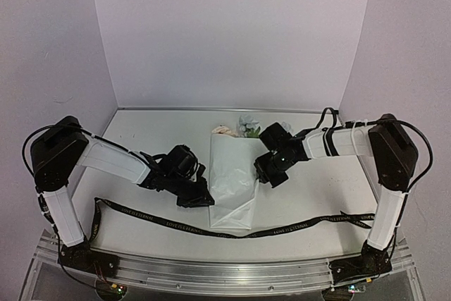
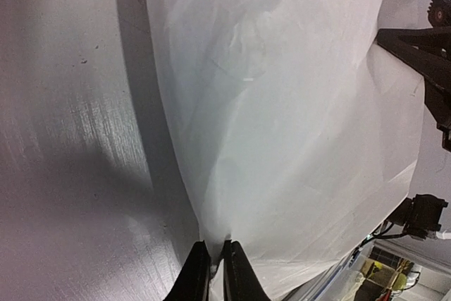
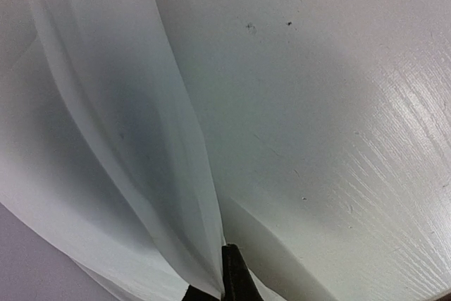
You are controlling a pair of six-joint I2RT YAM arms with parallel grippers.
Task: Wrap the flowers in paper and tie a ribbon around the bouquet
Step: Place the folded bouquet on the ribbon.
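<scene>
Thin white wrapping paper (image 1: 232, 181) lies folded lengthwise mid-bench (image 1: 141, 132), long axis front-to-back. Cream-pink & pale blue flowers (image 1: 239, 129) w/ green leaves poke out at its far end. L claw (image 1: 201, 199) sits at the paper's left edge toward the near end. Its fingers are almost together, pinching the paper edge. R claw (image 1: 271, 173) is at the right edge, farther up, pressed together on a paper fold. Long narrow black ribbon (image 1: 176, 222) w/ pale lettering lies flat across the bench's near side, left to right. It passes right by the paper's near end; can't tell if it goes under.
</scene>
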